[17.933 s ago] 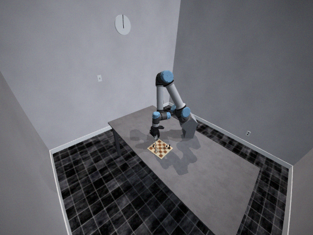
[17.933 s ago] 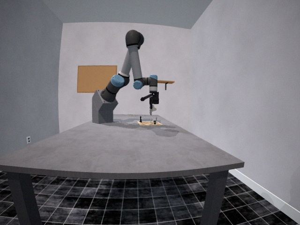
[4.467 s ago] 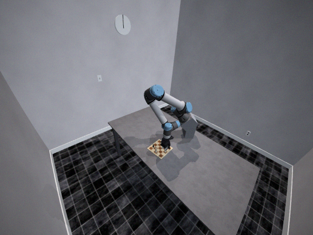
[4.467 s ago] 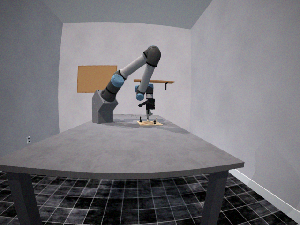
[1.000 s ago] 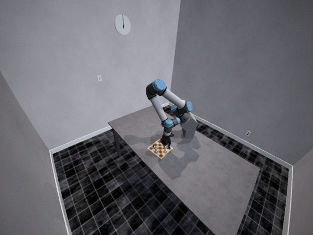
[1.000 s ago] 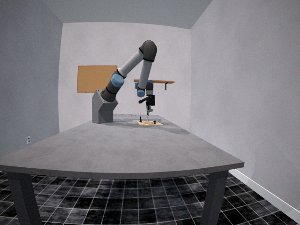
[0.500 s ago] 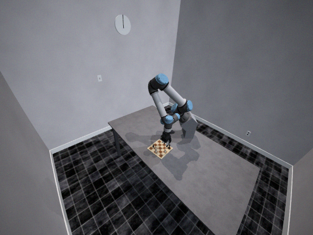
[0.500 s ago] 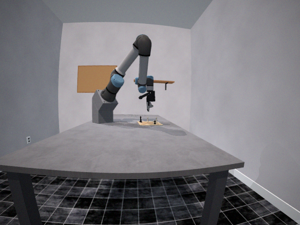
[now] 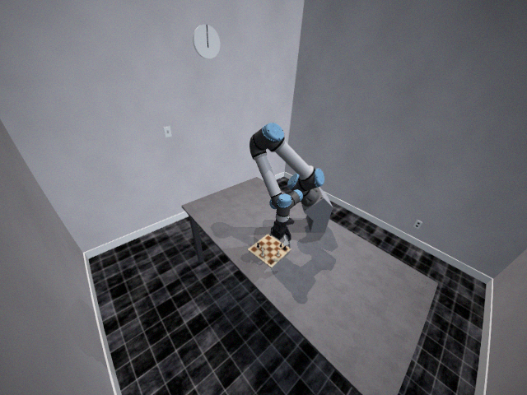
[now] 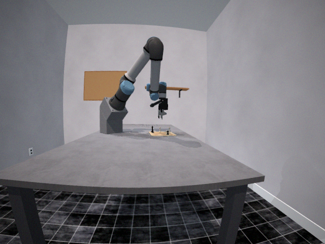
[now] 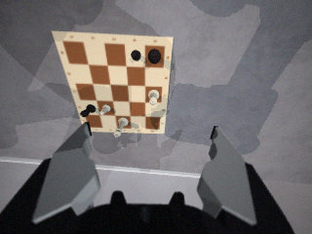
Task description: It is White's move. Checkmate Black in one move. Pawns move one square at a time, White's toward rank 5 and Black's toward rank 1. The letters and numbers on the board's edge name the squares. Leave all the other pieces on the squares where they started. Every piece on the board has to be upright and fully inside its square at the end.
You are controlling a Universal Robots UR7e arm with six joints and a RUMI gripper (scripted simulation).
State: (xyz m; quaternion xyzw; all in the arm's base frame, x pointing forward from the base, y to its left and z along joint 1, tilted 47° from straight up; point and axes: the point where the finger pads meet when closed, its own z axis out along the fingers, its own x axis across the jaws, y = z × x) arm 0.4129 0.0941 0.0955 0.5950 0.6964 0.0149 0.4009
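Note:
The small chessboard (image 9: pixel 272 262) (image 10: pixel 156 134) (image 11: pixel 58 40) lies on the grey table (image 9: pixel 361 297) (image 10: pixel 131 162) (image 11: pixel 244 73). In the wrist view two black pieces (image 11: pixel 136 55) (image 11: pixel 154 56) stand side by side at the far right corner. A white piece (image 11: pixel 153 96) stands upright in the right column, mid-board. At the near edge stand a black piece (image 11: pixel 89 109) and two white pieces (image 11: pixel 104 110) (image 11: pixel 121 126). My gripper (image 9: pixel 282 239) (image 10: pixel 160 115) (image 11: pixel 152 125) is open wide and empty. It hangs well above the board's near right part, clear of all pieces.
The arm's grey base (image 9: pixel 317 212) (image 10: pixel 110 118) stands on the table behind the board. The table edge (image 11: pixel 146 170) runs just past the board's near side in the wrist view. A shelf (image 10: pixel 175 88) and a cork board (image 10: pixel 103 85) hang on the back wall.

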